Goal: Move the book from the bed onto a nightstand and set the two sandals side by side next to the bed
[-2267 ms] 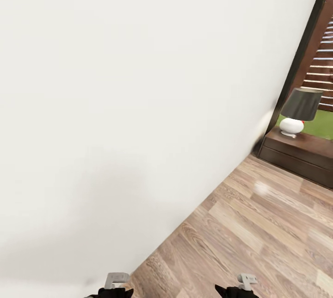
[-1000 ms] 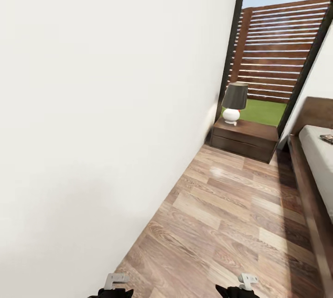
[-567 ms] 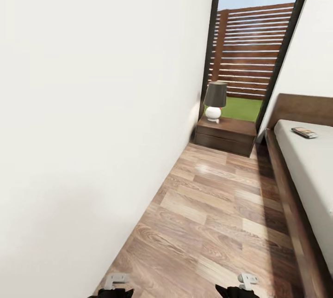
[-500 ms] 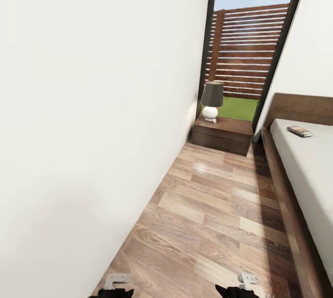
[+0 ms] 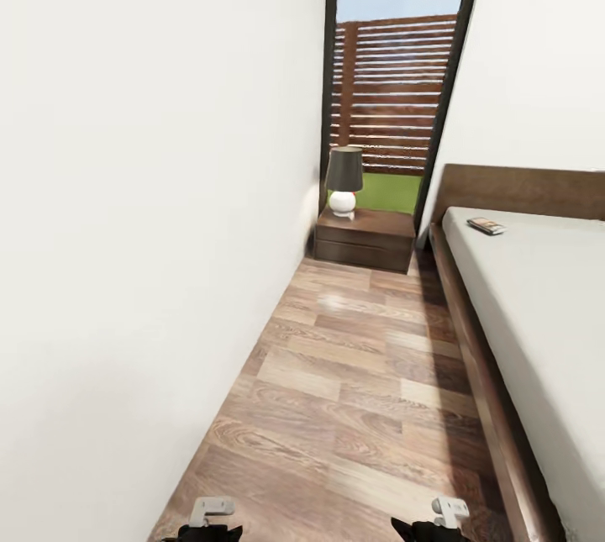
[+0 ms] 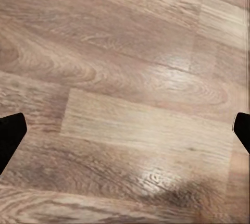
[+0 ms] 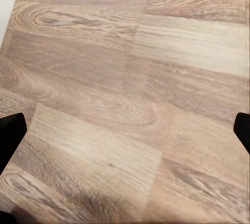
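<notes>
With both tools spread wide and empty over the floor (image 5: 353,374), turn right, then drive ahead, hugging the bed (image 5: 538,307) until the book (image 5: 486,226), far ahead-right of them, is reachable.

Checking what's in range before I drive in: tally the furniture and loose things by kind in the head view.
Beds: 1, the bed
Nightstands: 1, the nightstand
Lamps: 1, the lamp on the nightstand
Books: 1, the book on the mattress near the headboard
Total: 4
</notes>
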You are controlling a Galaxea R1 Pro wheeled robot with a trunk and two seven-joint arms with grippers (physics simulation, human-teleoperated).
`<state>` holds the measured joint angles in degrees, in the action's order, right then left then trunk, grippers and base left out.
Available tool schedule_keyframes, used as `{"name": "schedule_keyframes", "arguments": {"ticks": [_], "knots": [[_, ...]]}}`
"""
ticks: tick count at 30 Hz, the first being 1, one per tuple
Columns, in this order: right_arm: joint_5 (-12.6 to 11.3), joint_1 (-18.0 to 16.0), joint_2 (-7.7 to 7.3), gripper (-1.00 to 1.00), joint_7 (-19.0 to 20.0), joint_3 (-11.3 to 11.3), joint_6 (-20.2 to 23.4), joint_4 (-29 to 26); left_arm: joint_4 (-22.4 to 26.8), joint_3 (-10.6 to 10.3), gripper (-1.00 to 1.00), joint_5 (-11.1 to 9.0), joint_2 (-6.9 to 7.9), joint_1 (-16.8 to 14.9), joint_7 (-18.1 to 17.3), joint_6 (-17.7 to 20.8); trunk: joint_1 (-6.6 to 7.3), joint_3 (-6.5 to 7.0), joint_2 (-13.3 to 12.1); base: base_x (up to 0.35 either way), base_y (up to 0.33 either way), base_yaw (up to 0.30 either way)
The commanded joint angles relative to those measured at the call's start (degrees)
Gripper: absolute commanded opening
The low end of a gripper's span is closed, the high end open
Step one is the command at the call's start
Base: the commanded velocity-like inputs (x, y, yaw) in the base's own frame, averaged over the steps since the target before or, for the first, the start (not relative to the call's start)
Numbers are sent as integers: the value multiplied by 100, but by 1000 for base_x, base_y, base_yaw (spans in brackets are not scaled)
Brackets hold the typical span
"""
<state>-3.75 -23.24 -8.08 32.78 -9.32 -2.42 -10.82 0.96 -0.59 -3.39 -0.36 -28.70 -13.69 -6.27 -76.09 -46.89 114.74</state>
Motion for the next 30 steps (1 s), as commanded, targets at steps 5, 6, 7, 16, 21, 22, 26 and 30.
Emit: {"name": "schedule_keyframes", "arguments": {"ticks": [5,6,7,16,21,22,26,30], "knots": [[-38,-3,-1,100,27,-8,-4,10,-8,-11,100,-38,1,-1,-19,-16,1,-5,2,0,0,-300],[-38,-4,-1,100,27,-8,-4,10,-8,-11,100,-38,1,-1,-19,-16,1,-5,2,0,0,-300],[-38,-4,-1,100,27,-6,-4,10,-8,-11,100,-38,1,1,-19,-15,1,-5,2,0,0,-300],[-38,-5,-1,100,27,-7,-4,10,-7,-10,100,-37,1,4,-19,-15,1,-5,2,0,0,-298],[-38,-5,-1,100,27,-7,-4,10,-6,-10,100,-35,1,0,-19,-16,1,-5,2,0,0,-208],[-38,-5,-1,100,29,-8,-4,10,-4,-8,100,-36,1,3,-19,-15,1,-5,2,0,0,-46],[-38,-5,-1,100,34,-7,-4,10,-4,-4,100,-38,1,3,-19,-15,1,-5,2,0,0,-20],[-36,-3,-1,100,35,-2,-4,10,-3,-5,100,-37,1,3,-19,-16,1,-5,2,0,0,-7]]}}
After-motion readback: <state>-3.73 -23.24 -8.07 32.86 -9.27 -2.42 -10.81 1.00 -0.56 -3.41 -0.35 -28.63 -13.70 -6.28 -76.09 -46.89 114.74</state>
